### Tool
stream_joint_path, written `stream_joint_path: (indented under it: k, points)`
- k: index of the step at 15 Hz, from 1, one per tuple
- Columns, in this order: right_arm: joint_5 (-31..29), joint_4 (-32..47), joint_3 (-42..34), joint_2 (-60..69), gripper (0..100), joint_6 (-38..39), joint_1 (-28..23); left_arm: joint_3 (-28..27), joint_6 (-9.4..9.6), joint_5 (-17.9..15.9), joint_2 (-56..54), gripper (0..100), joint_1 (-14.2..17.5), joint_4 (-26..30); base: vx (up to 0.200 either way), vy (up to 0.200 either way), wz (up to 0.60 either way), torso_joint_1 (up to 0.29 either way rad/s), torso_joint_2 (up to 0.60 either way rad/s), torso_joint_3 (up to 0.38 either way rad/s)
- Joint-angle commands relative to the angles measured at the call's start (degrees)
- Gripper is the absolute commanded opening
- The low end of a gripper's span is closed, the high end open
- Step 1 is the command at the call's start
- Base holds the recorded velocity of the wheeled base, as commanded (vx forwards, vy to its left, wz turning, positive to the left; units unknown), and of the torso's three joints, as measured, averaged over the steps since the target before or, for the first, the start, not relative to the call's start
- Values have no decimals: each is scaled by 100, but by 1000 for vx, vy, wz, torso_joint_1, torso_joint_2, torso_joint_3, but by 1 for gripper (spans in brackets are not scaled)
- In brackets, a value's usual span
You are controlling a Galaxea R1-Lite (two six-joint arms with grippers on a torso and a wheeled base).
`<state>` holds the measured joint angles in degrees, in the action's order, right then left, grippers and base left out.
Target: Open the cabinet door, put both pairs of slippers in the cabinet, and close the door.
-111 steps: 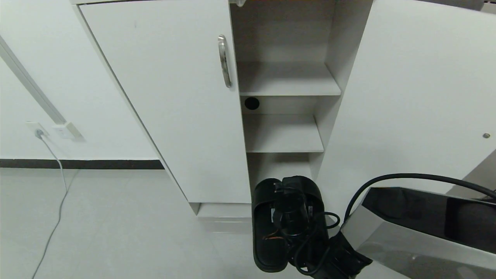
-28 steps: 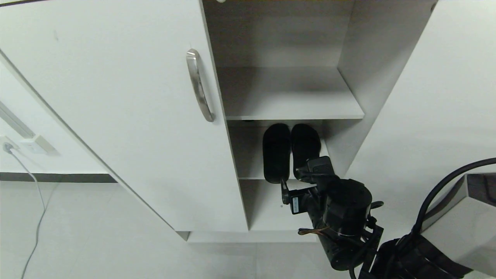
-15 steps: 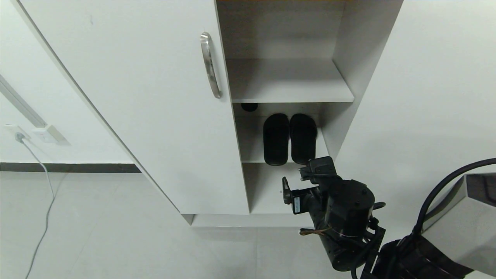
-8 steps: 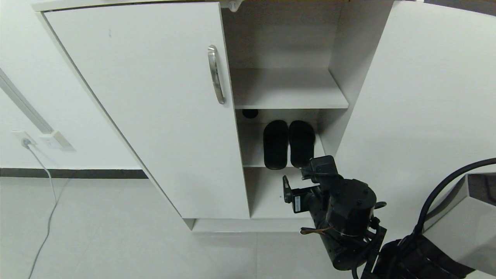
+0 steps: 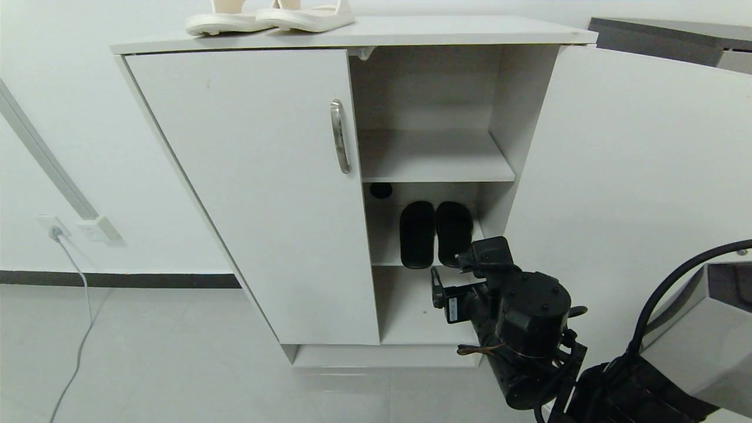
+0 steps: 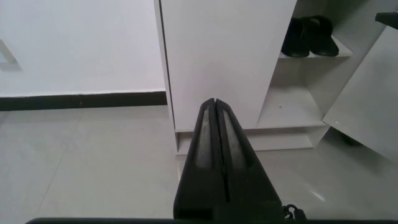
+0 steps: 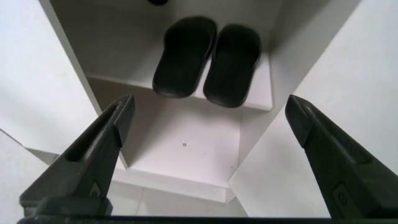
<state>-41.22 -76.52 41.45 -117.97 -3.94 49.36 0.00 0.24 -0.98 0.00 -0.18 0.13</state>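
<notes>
The white cabinet (image 5: 470,26) stands with its right door (image 5: 634,176) swung wide open and its left door (image 5: 252,188) shut, a metal handle (image 5: 339,136) on that door's inner edge. The pair of black slippers (image 5: 436,234) lies side by side on the middle shelf (image 5: 382,241), the two close together with a narrow gap between them. A second pair, the cream slippers (image 5: 270,17), sits on the cabinet's top near its left end.

The right gripper (image 5: 461,267) hangs just in front of the open compartment, a little below the middle shelf's front edge. Its fingers (image 7: 93,162) are spread wide and hold nothing. The left gripper (image 6: 214,109) is low over the tiled floor (image 5: 176,376), facing the closed left door. Its fingers are pressed together with nothing between them.
</notes>
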Motion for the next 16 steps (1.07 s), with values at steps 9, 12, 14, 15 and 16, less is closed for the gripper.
stream_joint_path:
  k: [9, 12, 14, 15, 16]
  points:
    - [0, -30, -23, -60, 100, -2, -23, 0, -16, 10, 9, 0, 1, -5, 0, 89, 0, 4, 1, 0]
    - [0, -38, -32, -60, 100, 7, -23, 0, -24, 18, 9, 0, 1, -5, 0, 200, 0, 6, 1, 5]
    - [0, -38, -32, -60, 100, 7, -14, 0, -42, 18, 9, 0, 1, -5, 0, 200, 0, 5, 2, 2]
    - [0, -30, -40, -60, 100, 7, -14, 0, -42, 18, 9, 0, 1, -5, 0, 200, 0, 2, -2, 2]
    - [0, -30, -49, -60, 100, 7, -14, 0, -42, 18, 9, 0, 1, -5, 0, 200, 0, 2, 2, 2]
